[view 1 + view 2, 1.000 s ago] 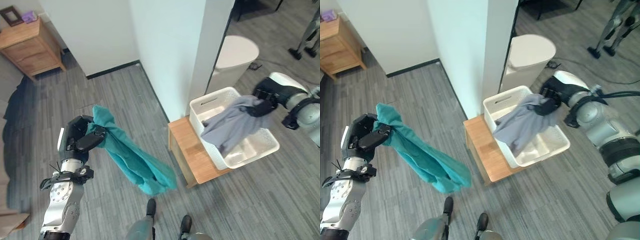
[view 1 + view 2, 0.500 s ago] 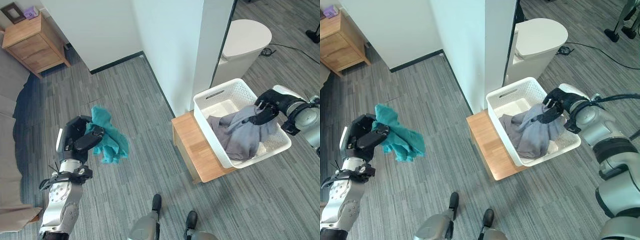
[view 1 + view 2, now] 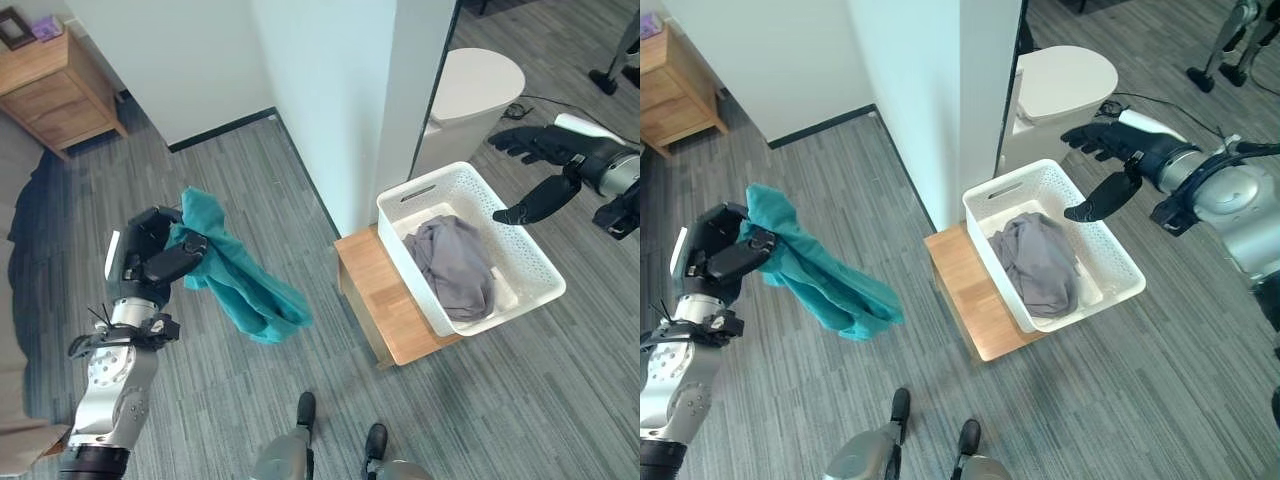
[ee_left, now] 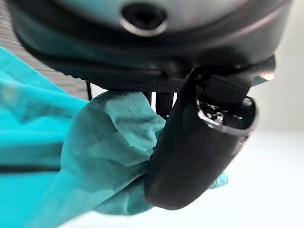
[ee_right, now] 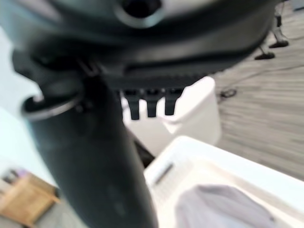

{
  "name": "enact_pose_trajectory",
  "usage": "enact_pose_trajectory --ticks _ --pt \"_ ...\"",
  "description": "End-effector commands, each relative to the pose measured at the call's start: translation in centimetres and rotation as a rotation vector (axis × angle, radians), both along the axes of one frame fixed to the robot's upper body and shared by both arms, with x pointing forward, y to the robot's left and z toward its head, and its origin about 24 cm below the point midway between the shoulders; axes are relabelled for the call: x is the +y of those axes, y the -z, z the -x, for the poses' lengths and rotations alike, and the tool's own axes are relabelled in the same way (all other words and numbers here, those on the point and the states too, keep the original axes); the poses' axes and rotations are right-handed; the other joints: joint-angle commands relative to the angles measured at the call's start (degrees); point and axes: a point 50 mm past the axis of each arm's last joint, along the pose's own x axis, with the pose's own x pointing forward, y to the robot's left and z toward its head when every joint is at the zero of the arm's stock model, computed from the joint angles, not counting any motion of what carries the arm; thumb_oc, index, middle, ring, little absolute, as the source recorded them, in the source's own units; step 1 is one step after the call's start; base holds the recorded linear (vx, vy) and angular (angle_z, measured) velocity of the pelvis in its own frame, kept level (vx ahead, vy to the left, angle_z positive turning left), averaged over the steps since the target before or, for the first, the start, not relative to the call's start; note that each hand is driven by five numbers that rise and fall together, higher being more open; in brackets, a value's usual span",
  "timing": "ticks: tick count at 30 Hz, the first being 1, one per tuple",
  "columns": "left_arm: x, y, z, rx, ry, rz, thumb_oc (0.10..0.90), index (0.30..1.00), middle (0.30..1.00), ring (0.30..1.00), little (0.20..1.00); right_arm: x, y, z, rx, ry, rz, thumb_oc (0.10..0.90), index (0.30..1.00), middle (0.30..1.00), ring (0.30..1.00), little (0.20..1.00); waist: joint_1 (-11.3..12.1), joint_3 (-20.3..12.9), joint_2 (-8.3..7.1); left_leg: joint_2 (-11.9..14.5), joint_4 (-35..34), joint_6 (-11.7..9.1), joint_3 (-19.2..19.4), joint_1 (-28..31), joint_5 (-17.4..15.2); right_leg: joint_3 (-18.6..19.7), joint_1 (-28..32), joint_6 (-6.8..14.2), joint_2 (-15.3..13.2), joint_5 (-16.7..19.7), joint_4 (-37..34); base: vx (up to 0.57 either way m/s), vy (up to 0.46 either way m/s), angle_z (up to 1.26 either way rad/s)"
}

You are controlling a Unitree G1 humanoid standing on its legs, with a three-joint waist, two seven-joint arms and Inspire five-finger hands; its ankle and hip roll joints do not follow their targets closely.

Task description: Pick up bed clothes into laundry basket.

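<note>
A crumpled grey garment (image 3: 455,262) is lying lengthwise inside the white laundry basket (image 3: 540,256). Above the basket, the right hand (image 3: 540,170) is hovering, fingers spread. Well left of the basket, the left hand (image 3: 150,258) is clutching a drooping teal cloth (image 3: 235,275).

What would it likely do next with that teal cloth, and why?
Probably swing the left hand over to the white basket: it grips the teal cloth above the floor, while the grey garment lies inside and the right hand hovers open.

Teal cloth (image 3: 240,285) soft, matt; basket (image 3: 532,262) white perforated plastic; stand (image 3: 375,290) wood; grey cloth (image 3: 455,265) matt.
</note>
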Motion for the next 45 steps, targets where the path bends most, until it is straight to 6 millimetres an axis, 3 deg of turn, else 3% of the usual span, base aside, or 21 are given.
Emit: enact_pose_trajectory --ticks 1,3,4,6,8,9,14,17,25,28,31,36,38,39,45 --pt "-0.4 -10.4 0.2 -0.442 0.051 -0.181 0.400 0.300 0.300 0.300 0.300 1.2 -2.6 1.2 -0.134 -0.086 0.009 0.800 0.900 0.900 0.900 0.900 -1.1 -8.3 -4.00 -0.7 0.0 -0.6 1.3 2.7 -8.2 3.8 -0.7 7.6 -5.0 -0.2 -1.4 0.04 -0.009 -0.06" --pt "-0.3 -14.5 0.3 -0.551 0.045 -0.265 0.400 0.300 0.300 0.300 0.300 1.8 -2.9 1.7 -0.224 -0.125 -0.071 0.800 0.900 0.900 0.900 0.900 -2.8 -9.6 -2.92 -0.6 0.0 -0.7 1.9 3.7 -8.6 4.3 0.0 7.6 -5.0 -0.4 -1.4 0.05 -0.004 -0.02" --pt "-0.3 -14.6 0.2 -0.551 0.048 -0.269 0.400 0.300 0.300 0.300 0.300 1.7 -2.8 1.8 -0.226 -0.122 -0.076 0.800 0.900 0.900 0.900 0.900 -2.7 -9.5 -3.19 -0.6 0.0 -0.7 1.8 3.7 -8.7 4.2 0.1 7.6 -5.0 -0.5 -1.4 0.04 0.007 0.00" --pt "-0.3 -17.3 0.6 -0.623 0.043 -0.309 0.400 0.300 0.300 0.300 0.300 1.7 -2.3 2.2 -0.319 -0.131 -0.176 0.800 0.900 0.900 0.900 0.900 -4.5 -10.6 -1.67 -0.6 -0.1 -0.5 2.3 4.4 -9.0 4.6 0.6 7.7 -5.1 -0.6 -1.4 0.05 0.013 -0.09" --pt "-0.7 -19.8 0.6 -0.672 0.066 -0.352 0.400 0.300 0.300 0.300 0.300 1.8 -1.3 3.3 -0.365 -0.130 -0.183 0.800 0.900 0.900 0.900 0.900 -5.2 -11.3 -1.65 -0.6 0.0 -0.2 2.5 4.7 -8.7 4.8 0.7 7.6 -5.1 -0.1 -1.4 0.00 0.014 -0.12" --pt "-1.1 -21.0 0.7 -0.683 0.086 -0.384 0.400 0.300 0.300 0.300 0.300 1.7 -1.2 3.8 -0.397 -0.118 -0.169 0.800 0.900 0.900 0.900 0.900 -6.3 -11.7 -0.79 -0.6 0.1 -0.1 2.7 5.1 -9.0 5.3 1.0 7.6 -5.1 -0.2 -1.4 -0.01 0.023 -0.06" --pt "-1.2 -24.5 0.1 -0.690 0.077 -0.469 0.400 0.300 0.300 0.300 0.300 2.2 0.5 5.1 -0.456 -0.147 -0.281 0.800 0.900 0.900 0.900 0.900 -8.2 -12.5 0.40 -0.5 0.4 0.3 5.1 6.2 -9.5 7.4 0.3 7.9 -4.8 0.3 -1.4 -0.01 0.014 -0.15" --pt "-1.2 -25.6 -0.7 -0.669 0.097 -0.457 0.400 0.300 0.300 0.300 0.300 1.6 2.8 5.7 -0.413 -0.144 -0.390 0.800 0.900 0.900 0.900 0.900 -9.6 -12.8 1.04 -0.5 0.3 0.6 6.8 6.8 -10.0 9.0 -0.1 8.1 -4.7 0.4 -1.3 0.02 0.022 -0.40" --pt "-1.9 -29.3 -1.9 -0.678 0.062 -0.482 0.400 0.300 0.300 0.300 0.300 -0.9 6.9 8.6 -0.368 -0.015 -0.482 0.800 0.900 0.900 0.900 0.900 -14.9 -13.0 2.52 -0.6 -0.1 0.7 9.3 8.2 -11.4 11.6 -0.4 9.0 -5.1 0.3 -1.0 0.04 0.025 -0.29" --pt "-0.3 -30.8 -2.3 -0.648 -0.055 -0.488 0.400 0.300 0.300 0.300 0.300 -1.4 8.9 9.5 -0.348 0.022 -0.577 0.800 0.900 0.900 0.900 0.900 -16.7 -12.7 3.48 -0.7 -0.1 0.9 10.5 8.4 -11.7 12.6 -0.9 9.4 -5.2 0.6 -1.0 0.03 0.024 -0.22" --pt "1.2 -32.3 -2.5 -0.617 -0.155 -0.464 0.400 0.300 0.300 0.300 0.300 -1.2 11.8 10.3 -0.287 0.044 -0.697 0.800 0.900 0.900 0.900 0.900 -17.9 -12.3 3.98 -0.6 -0.1 0.9 11.7 8.2 -11.8 13.5 -1.8 9.7 -5.2 0.9 -1.0 0.02 0.018 -0.29" --pt "1.2 -35.2 -1.6 -0.649 -0.227 -0.475 0.400 0.300 0.300 0.300 0.300 0.2 16.3 12.0 -0.186 0.040 -0.970 0.800 0.900 0.900 0.900 0.900 -19.0 -11.8 4.06 -0.6 -0.1 0.9 12.4 7.4 -11.8 14.0 -3.3 10.1 -5.2 1.4 -1.0 0.02 0.011 -0.12" --pt "1.1 -35.8 -1.4 -0.653 -0.238 -0.485 0.400 0.300 0.300 0.300 0.300 0.3 17.0 12.3 -0.174 0.048 -1.002 0.800 0.900 0.900 0.900 0.900 -19.0 -11.8 3.90 -0.7 -0.1 0.9 12.5 7.4 -11.8 14.0 -3.4 10.1 -5.2 1.4 -1.0 0.03 0.008 -0.09" --pt "1.3 -36.5 -0.7 -0.671 -0.267 -0.487 0.400 0.300 0.300 0.300 0.300 0.6 18.1 12.8 -0.147 0.063 -1.045 0.800 0.900 0.900 0.900 0.900 -19.4 -11.8 4.52 -0.7 -0.1 1.0 12.6 7.4 -11.9 14.2 -3.6 10.3 -5.3 1.5 -0.9 0.03 0.003 -0.02" --pt "-1.1 -38.1 -0.3 -0.721 -0.231 -0.541 0.400 0.300 0.300 0.300 0.300 1.7 20.2 13.5 -0.080 0.084 -1.108 0.800 0.900 0.900 0.900 0.900 -18.9 -11.7 3.89 -0.8 -0.1 1.0 13.4 7.5 -12.2 14.7 -3.7 10.7 -5.3 1.7 -1.0 0.04 0.007 -0.03"
